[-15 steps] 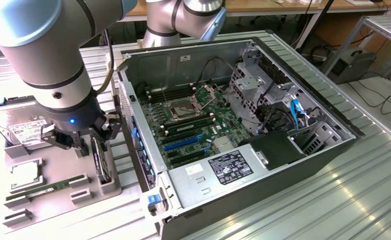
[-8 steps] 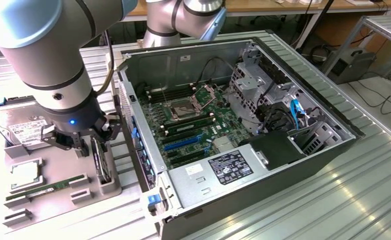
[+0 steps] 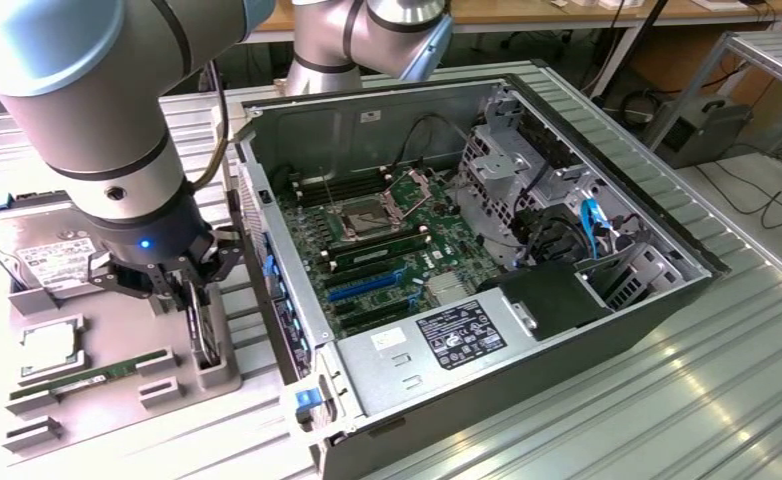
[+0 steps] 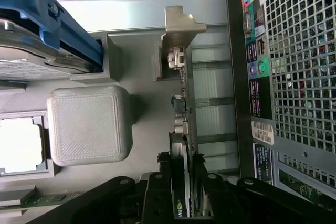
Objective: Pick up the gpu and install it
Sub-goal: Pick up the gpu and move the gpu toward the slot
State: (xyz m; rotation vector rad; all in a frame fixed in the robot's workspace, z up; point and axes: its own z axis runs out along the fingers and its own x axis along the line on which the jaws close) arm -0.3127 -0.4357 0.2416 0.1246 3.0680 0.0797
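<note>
Slippage threatens: black flat gpu card point(image 4: 182, 129) stands edgewise in grey plastic holder point(image 3: 218, 378), nine o'clock of the open computer case point(image 3: 364, 120). Pincer point(image 4: 181, 198) straddles it, clamped or not I cannot tell. Off-centre hold could tilt it.

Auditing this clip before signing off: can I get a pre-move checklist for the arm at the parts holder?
1. Gripper astride the thin dark gpu card with pale metal bracket: ok.
2. Card standing on edge in the grey plastic holder: ok.
3. Card firmly gripped: cannot tell.
4. Black computer case lying with its side open: ok.
5. Long blue motherboard slot unoccupied: ok.
</note>
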